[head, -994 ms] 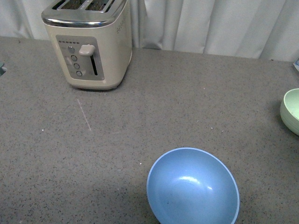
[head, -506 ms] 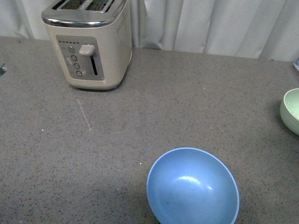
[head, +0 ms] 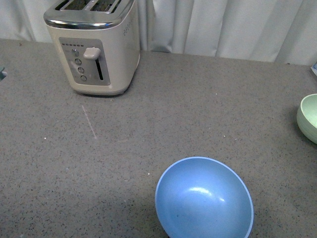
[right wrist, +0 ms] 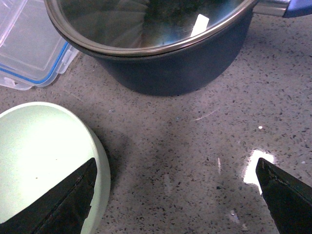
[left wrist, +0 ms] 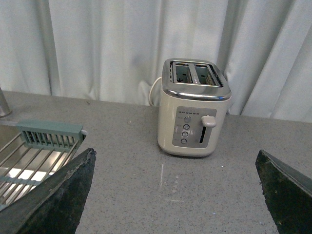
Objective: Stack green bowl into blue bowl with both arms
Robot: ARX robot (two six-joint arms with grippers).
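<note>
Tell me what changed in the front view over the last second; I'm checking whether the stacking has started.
Nothing visibly changed. The blue bowl sits at the near edge of the counter, the green bowl at the far right and the toaster at the back left, all as they were.

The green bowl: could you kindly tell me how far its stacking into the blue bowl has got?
Nothing is stacked yet: the green bowl sits on the counter, apart from the empty blue bowl. In hand: the open right gripper hovers by the green bowl, not around it. The left gripper is open too, facing the toaster. Remaining: grasp, lift, carry and set it in.
</note>
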